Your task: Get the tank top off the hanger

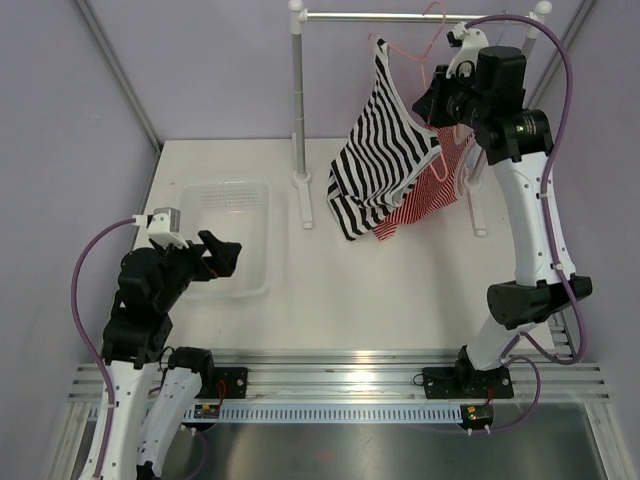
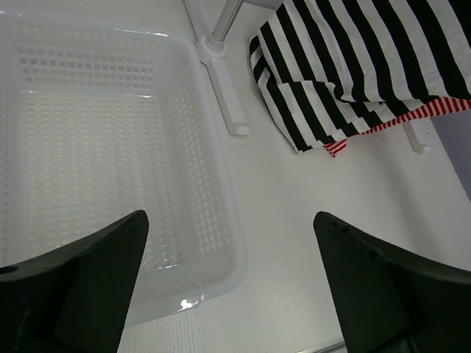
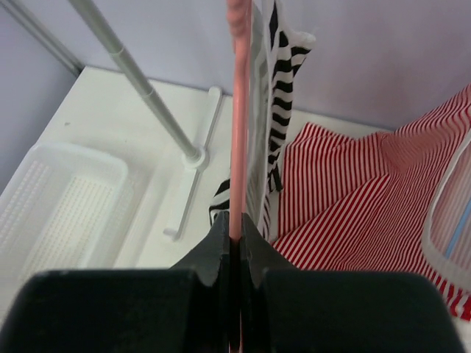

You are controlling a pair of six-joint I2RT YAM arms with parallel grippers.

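The black-and-white striped tank top (image 1: 385, 150) hangs from the pink wire hanger (image 1: 405, 50) on the rail, its lower part bunched over the table. My right gripper (image 1: 440, 100) is up at the hanger's right side. In the right wrist view its jaws (image 3: 235, 220) are shut on the pink hanger wire (image 3: 237, 110), with the tank top (image 3: 276, 88) just behind the wire. My left gripper (image 1: 225, 255) is low on the left and stands open (image 2: 232, 250) with nothing between its fingers. From there the tank top's hem (image 2: 353, 59) shows ahead to the right.
A red-and-white thin-striped top (image 1: 430, 195) hangs behind the tank top. The metal rack has a top rail (image 1: 420, 15), a left pole (image 1: 297, 90) and white feet on the table. A white perforated basket (image 1: 235, 215) sits under my left gripper.
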